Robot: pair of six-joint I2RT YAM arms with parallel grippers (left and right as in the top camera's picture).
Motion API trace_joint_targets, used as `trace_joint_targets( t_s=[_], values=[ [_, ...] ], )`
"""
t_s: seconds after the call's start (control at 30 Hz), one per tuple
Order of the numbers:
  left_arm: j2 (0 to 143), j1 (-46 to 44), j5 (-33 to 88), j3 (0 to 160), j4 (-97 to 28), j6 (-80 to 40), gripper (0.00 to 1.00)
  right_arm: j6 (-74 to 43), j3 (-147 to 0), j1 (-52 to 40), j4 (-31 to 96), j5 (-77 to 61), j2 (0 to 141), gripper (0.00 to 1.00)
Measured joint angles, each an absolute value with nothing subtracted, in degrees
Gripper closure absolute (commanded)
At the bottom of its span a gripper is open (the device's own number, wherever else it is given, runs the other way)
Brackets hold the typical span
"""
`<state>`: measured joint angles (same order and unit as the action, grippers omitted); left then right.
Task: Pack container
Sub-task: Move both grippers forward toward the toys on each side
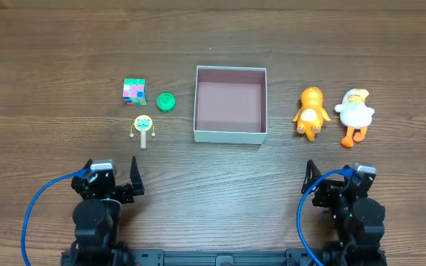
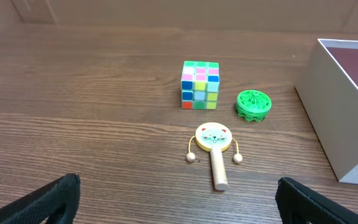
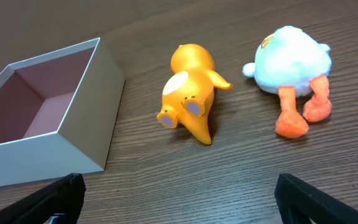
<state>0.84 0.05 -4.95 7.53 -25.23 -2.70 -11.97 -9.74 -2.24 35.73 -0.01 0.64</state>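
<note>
The container (image 1: 230, 134) is a square white box with a pink-brown inside, standing empty at the table's middle; it also shows in the left wrist view (image 2: 337, 118) and the right wrist view (image 3: 73, 130). Left of it lie a colourful cube (image 1: 134, 91), a green round disc (image 1: 166, 101) and a small wooden cat-face rattle drum (image 1: 144, 127). Right of it lie an orange toy animal (image 1: 310, 112) and a white plush duck (image 1: 356, 114). My left gripper (image 1: 112, 185) and right gripper (image 1: 342, 185) are both open and empty near the front edge.
Dark wood table (image 1: 213, 192) all round. Blue cables loop beside each arm base at the front.
</note>
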Motion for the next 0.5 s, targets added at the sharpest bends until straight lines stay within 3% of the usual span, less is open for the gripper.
trace_joint_targets(
  t_s=[0.5],
  values=[
    [0.8,0.1,-2.5,7.4,-23.0,-2.7,0.0,-13.5,-9.6,-2.2,34.3,0.0,0.6,0.0]
  ],
)
